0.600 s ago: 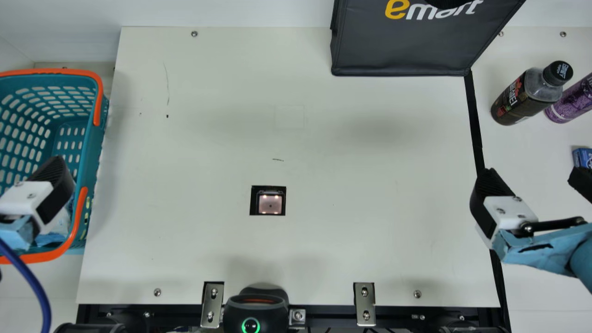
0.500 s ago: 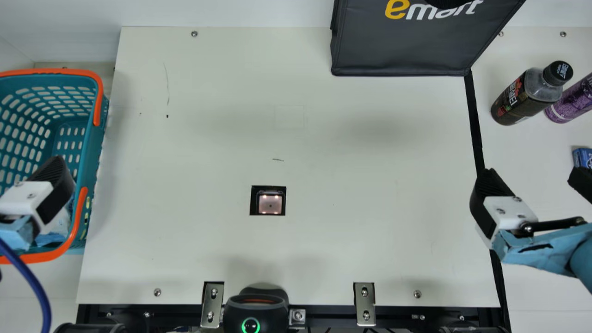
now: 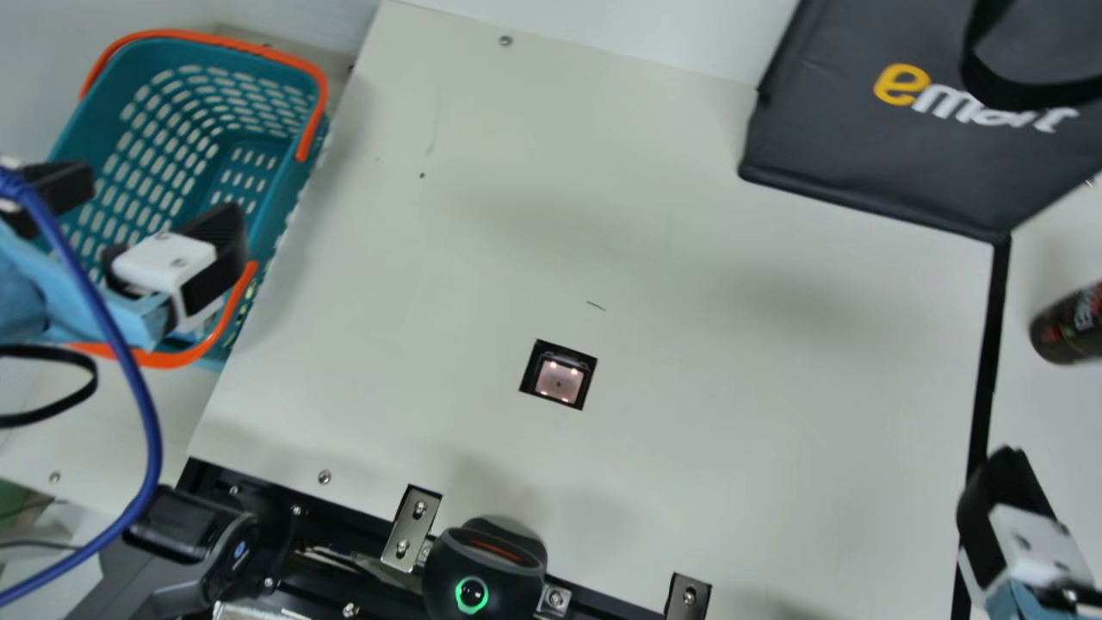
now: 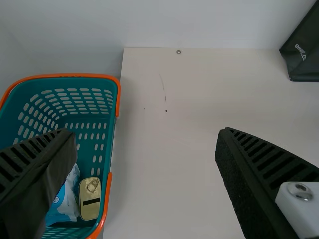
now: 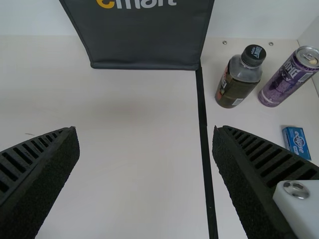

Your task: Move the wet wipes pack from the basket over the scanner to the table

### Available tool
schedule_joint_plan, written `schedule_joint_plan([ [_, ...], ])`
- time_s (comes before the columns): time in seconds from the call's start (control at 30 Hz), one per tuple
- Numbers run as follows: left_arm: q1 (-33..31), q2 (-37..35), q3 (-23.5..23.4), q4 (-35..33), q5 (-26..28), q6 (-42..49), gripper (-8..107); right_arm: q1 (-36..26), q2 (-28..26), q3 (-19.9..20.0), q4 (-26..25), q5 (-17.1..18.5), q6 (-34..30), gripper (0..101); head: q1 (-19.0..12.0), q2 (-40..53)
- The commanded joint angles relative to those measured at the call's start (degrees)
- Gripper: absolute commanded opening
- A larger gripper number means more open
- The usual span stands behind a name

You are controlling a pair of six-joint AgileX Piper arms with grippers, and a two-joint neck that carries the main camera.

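We set the left gripper (image 3: pixel 153 205), fingers wide apart, above the basket (image 3: pixel 282 185); inside, one finger partly masks the wet wipes pack (image 4: pixel 68 203). We hold the right gripper (image 3: pixel 1003 495) equally wide, cropped at the main view's edge.

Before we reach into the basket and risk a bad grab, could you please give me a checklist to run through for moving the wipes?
1. Wipes pack in the basket: ok, it lies beside a gold tin.
2. Left gripper open: ok, its fingers stand wide apart.
3. Pack lined up between those fingers: not ok, one finger partly covers it in the left wrist view.
4. Scanner lit: ok, small lights glow in its window.
5. Right gripper away from the basket: ok, it is well off to the right.
6. Pack's barcode facing down: cannot tell, its underside is hidden.
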Motion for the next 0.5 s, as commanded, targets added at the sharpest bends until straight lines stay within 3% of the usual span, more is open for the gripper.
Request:
schedule_joint_plan([
  [0.0,0.00,0.00,0.00,0.00,0.00,0.00,90,0.00,0.00,0.00,0.00,0.00,0.00,95,-1.75,0.58],
  [0.27,0.19,0.14,-0.01,0.12,-0.05,-0.22,90,0.00,0.00,0.00,0.00,0.00,0.00,95,-1.75,0.58],
  [0.47,4.71,1.63,-0.09,2.08,-1.64,-3.42,90,0.00,0.00,0.00,0.00,0.00,0.00,95,-1.75,0.58],
])
